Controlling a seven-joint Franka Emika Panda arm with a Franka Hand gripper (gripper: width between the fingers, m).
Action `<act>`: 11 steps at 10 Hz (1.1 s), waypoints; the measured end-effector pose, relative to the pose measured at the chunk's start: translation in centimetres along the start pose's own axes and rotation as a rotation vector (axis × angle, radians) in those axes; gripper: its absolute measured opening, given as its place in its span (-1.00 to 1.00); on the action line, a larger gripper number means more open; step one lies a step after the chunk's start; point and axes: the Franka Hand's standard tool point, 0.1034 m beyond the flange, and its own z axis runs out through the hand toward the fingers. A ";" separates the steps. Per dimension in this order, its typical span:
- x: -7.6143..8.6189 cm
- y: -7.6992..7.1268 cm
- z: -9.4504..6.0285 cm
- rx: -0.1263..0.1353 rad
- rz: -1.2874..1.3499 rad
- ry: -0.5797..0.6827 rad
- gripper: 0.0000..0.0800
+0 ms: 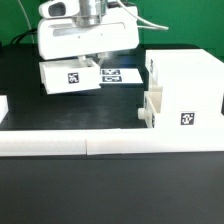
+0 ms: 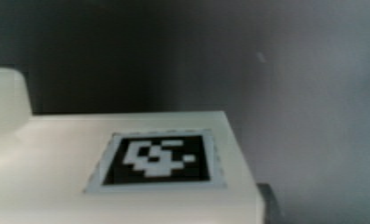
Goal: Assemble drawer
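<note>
Here the fingers of the white two-finger gripper (image 1: pixel 90 60) are nearly closed; it holds a small white plastic tray (image 1: pixel 70 76) (image 2: pixel 129 165) bearing a tag. The tall white plastic housing (image 1: pixel 182 92) stands at the exterior view's right, behind the long white border strip (image 1: pixel 100 142).

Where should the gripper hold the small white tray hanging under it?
Hold the tray by one thin wall, a finger on each side of it, from above. It is held up in the gripper, tilted, tag side toward the exterior camera, slightly turned. The housing stands apart, leaving room.
</note>
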 end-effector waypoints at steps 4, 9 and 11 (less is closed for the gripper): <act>3.6 -2.1 -0.6 0.010 -0.047 0.022 -0.89; 3.4 -2.0 -0.4 0.009 -0.203 0.018 -0.89; 3.7 -1.9 -0.5 0.012 -0.386 0.006 -0.89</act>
